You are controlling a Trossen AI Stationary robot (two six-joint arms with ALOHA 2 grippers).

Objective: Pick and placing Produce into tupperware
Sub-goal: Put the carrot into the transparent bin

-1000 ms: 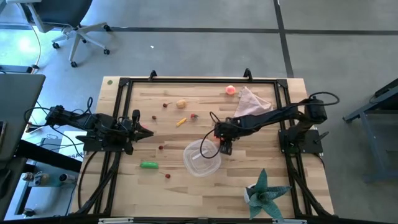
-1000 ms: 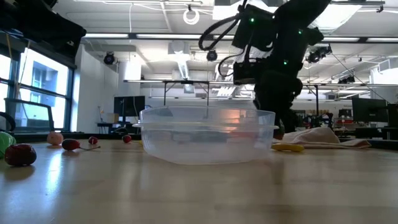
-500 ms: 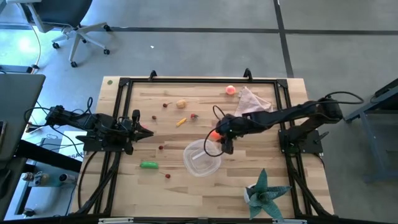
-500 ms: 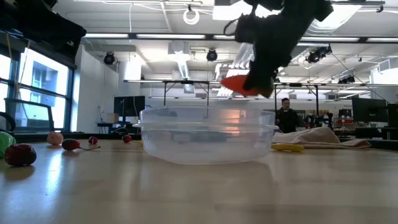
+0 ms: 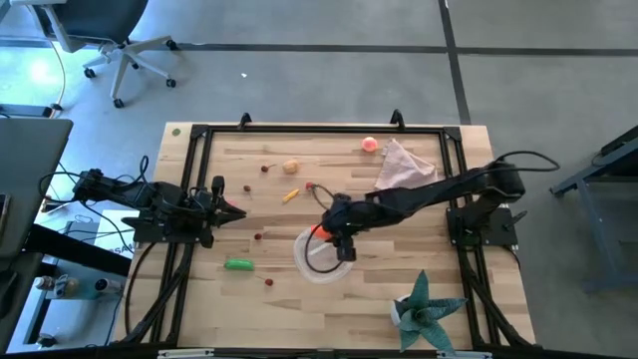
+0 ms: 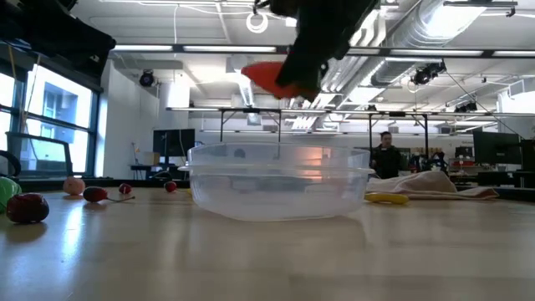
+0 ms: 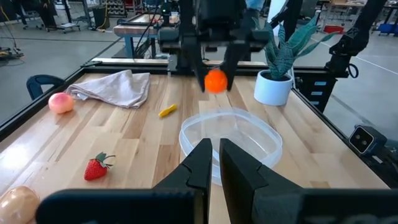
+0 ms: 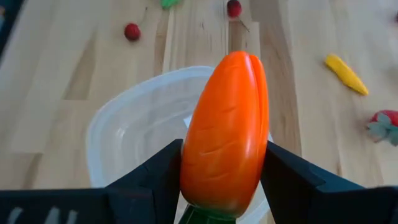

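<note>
My right gripper (image 5: 334,237) hangs over the clear tupperware (image 5: 324,256), shut on an orange carrot (image 8: 227,134). In the low view the carrot (image 6: 267,77) is well above the tupperware's rim (image 6: 280,152). The tupperware stands on its base near the table's middle. Loose produce lies on the wood: a green pod (image 5: 239,264), a tan ball (image 5: 291,168), a yellow stick (image 5: 290,194), a pink ball (image 5: 370,145) and red berries (image 5: 257,237). My left gripper (image 7: 212,163) waits shut at the table's left edge, touching nothing. My right gripper pinches the carrot's two sides (image 8: 186,168) between its fingers (image 8: 283,177), near its green-topped thick end. The fingers slant down from the table's right side and lie along the carrot. Its rounded orange end (image 6: 255,73) sticks out past them, lifted clear above the tupperware.
A pink cloth (image 5: 404,165) lies at the far right and a teal potted plant (image 5: 424,309) stands at the near right. A strawberry (image 5: 311,186) lies just beyond the tupperware. A black frame (image 5: 319,130) runs around the table.
My right gripper has risen and swung toward the table's left edge with the carrot. It has gone from low beside the tupperware's far right side to high over it. The carrot stays in the fingers. The tupperware has not moved.
</note>
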